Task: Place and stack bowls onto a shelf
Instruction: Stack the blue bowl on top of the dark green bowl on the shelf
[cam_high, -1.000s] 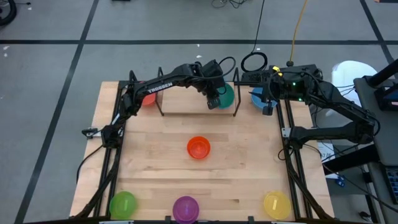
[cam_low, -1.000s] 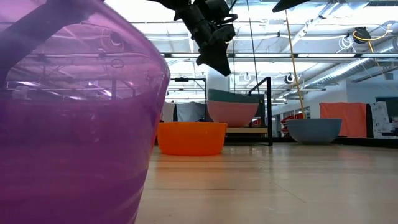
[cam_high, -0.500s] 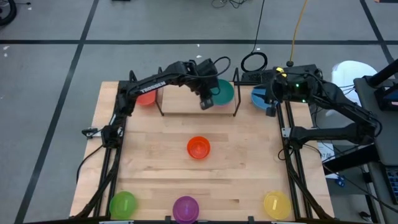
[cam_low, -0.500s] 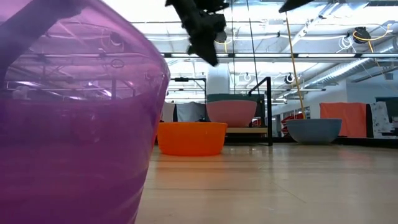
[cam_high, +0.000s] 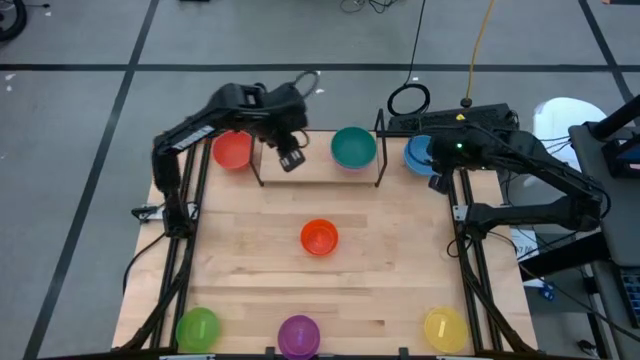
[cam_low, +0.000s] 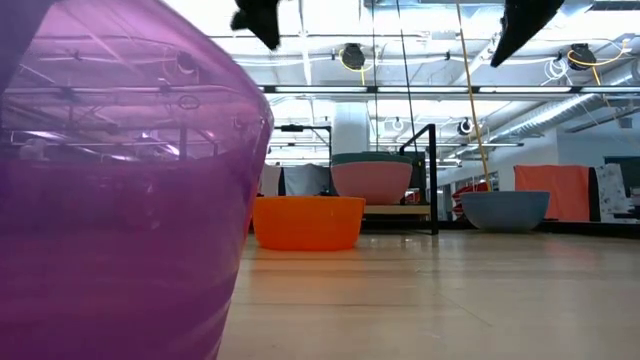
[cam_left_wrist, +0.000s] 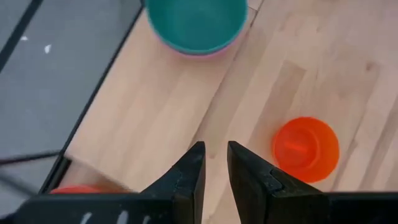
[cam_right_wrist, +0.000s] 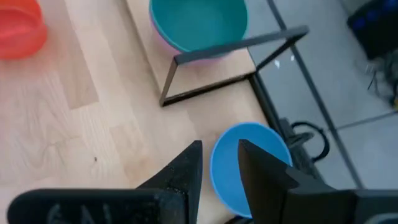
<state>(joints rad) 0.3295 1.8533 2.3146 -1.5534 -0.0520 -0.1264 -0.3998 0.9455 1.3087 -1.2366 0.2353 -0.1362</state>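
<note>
The shelf (cam_high: 310, 166) stands at the table's far edge. The teal bowl (cam_high: 353, 147) sits nested in the pink bowl (cam_low: 372, 185) on the right part of its board. My left gripper (cam_high: 291, 160) hovers above the shelf's left part, its fingers (cam_left_wrist: 214, 167) a narrow gap apart and empty. The red bowl (cam_high: 232, 150) rests on the table left of the shelf and the blue bowl (cam_high: 418, 154) right of it. My right gripper (cam_high: 437, 182) is moving down toward the blue bowl's near rim, its fingers (cam_right_wrist: 219, 155) slightly apart and empty. The orange bowl (cam_high: 319, 237) sits mid-table.
The green bowl (cam_high: 197, 327), purple bowl (cam_high: 298, 335) and yellow bowl (cam_high: 444, 327) stand along the table's near edge; the purple one fills the low view's left side. Bare board shows on the shelf left of the teal bowl. Cables and a black box lie beyond the far right corner.
My left gripper has drawn away from the teal bowl, moving up and toward the table's left along the shelf, and now hangs over the shelf's left part. The teal bowl has stayed nested in the pink one.
</note>
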